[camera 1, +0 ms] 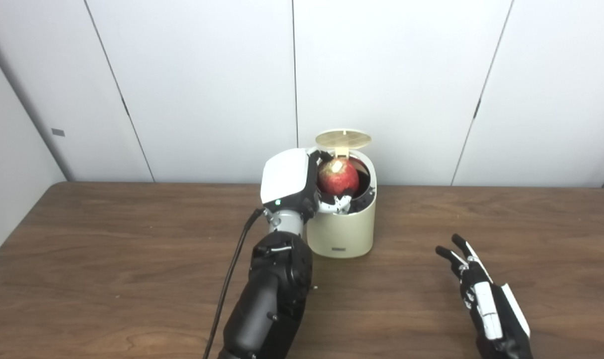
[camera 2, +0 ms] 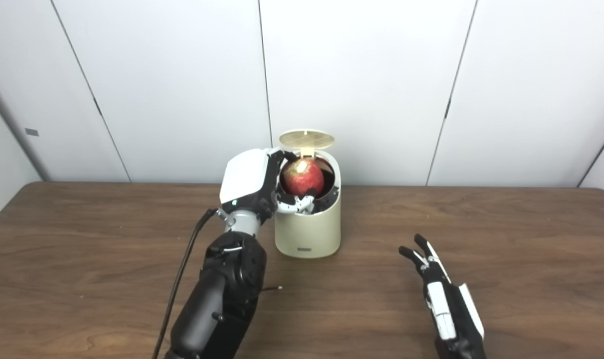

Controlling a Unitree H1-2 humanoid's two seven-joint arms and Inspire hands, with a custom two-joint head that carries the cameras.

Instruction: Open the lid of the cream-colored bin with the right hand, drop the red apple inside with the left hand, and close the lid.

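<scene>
The cream-colored bin (camera 1: 344, 232) stands at the back middle of the brown table, its round lid (camera 1: 343, 139) tipped up and open behind the mouth. My left hand (camera 1: 294, 184) is shut on the red apple (camera 1: 337, 177) and holds it right over the bin's dark opening, fingers curled under the fruit at the rim. My right hand (camera 1: 481, 294) rests low over the table to the bin's front right, open, fingers spread and holding nothing. In the right eye view the apple (camera 2: 301, 178) shows the same way above the bin (camera 2: 309, 227).
A black cable (camera 1: 229, 284) trails along my left forearm. White wall panels (camera 1: 431, 75) stand close behind the bin. The wooden table (camera 1: 107, 259) stretches wide to the left and right of the bin.
</scene>
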